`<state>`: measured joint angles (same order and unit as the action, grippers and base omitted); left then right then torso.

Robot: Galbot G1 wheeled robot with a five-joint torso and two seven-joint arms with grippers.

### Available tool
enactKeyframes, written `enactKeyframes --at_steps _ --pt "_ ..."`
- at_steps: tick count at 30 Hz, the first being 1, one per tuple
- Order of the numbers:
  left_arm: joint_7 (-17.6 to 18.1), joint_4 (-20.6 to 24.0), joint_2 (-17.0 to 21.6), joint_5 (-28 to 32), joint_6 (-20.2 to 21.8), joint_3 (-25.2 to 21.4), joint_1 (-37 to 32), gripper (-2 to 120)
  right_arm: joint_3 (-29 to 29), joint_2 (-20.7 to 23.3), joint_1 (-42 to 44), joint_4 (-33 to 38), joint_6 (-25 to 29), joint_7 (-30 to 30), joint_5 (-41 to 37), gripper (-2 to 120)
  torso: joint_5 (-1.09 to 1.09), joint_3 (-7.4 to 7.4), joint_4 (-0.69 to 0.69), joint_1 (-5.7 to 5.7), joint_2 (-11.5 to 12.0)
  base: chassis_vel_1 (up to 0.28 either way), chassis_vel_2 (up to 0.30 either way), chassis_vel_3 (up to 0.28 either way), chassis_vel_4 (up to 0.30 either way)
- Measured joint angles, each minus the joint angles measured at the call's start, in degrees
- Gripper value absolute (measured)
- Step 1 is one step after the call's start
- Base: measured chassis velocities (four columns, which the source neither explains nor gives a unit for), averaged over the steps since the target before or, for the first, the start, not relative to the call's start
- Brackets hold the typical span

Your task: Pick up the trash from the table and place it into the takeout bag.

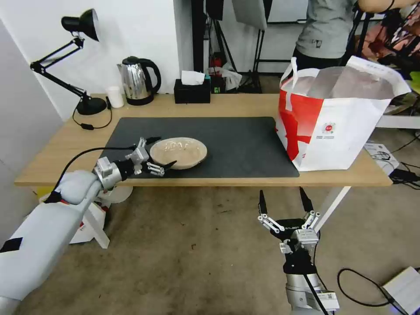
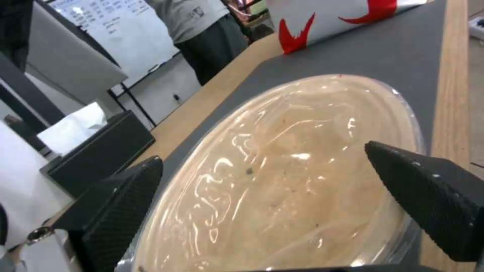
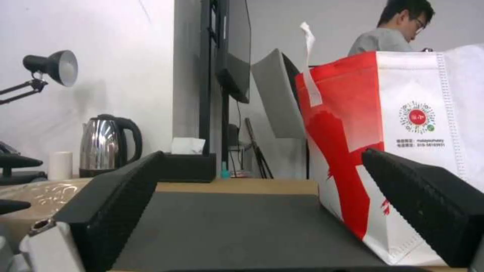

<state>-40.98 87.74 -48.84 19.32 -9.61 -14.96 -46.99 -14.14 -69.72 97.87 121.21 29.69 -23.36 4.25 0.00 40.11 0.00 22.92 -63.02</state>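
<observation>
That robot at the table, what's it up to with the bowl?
It is clearing takeout trash. Its left gripper is open, with one finger on each side of a beige pulp bowl that sits on the dark mat; the bowl is not lifted. The white and red takeout bag stands open at the table's right end. The right gripper waits open in front of the table's front edge.

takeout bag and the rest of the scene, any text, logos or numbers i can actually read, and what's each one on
right gripper's black base: GALBOT.
takeout bag: round red logo with two small lines of print beneath, too blurred to read.
whiteboard in the left wrist view: handwritten rows, too small to read.
right arm's wrist: small square code sticker, no legible characters.
person's shirt: small dark mark, illegible.
</observation>
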Motion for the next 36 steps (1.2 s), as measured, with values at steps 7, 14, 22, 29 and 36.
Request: enactKeyframes --at_steps 7,14,22,29,36 --pt "-0.78 0.05 1.5 0.79 0.41 1.26 1.43 100 0.0 0.0 0.0 0.0 0.0 0.0 0.0 100 0.0 0.0 0.0 0.0 0.0 0.0 0.0 0.0 0.0" --pt "-1.15 -0.37 2.52 1.11 0.71 3.03 2.65 100 0.0 0.0 0.0 0.0 0.0 0.0 -0.01 100 0.0 0.0 0.01 0.0 0.0 0.0 0.0 0.0 0.0" --pt "-1.21 -1.03 2.51 0.94 0.71 3.91 3.51 100 0.0 0.0 0.0 0.0 0.0 0.0 0.0 100 0.0 0.0 0.0 0.0 0.0 0.0 0.0 0.0 0.0" --pt "-1.26 -1.65 2.19 0.96 0.69 5.26 5.02 100 0.0 0.0 0.0 0.0 0.0 0.0 -0.01 100 0.0 0.0 0.0 0.0 0.0 0.0 0.0 0.0 0.0" --pt "-1.27 -0.44 4.47 2.76 0.9 6.37 6.87 100 0.0 0.0 0.0 0.0 0.0 0.0 0.0 100 0.0 0.0 0.0 0.0 0.0 0.0 0.0 0.0 0.0"
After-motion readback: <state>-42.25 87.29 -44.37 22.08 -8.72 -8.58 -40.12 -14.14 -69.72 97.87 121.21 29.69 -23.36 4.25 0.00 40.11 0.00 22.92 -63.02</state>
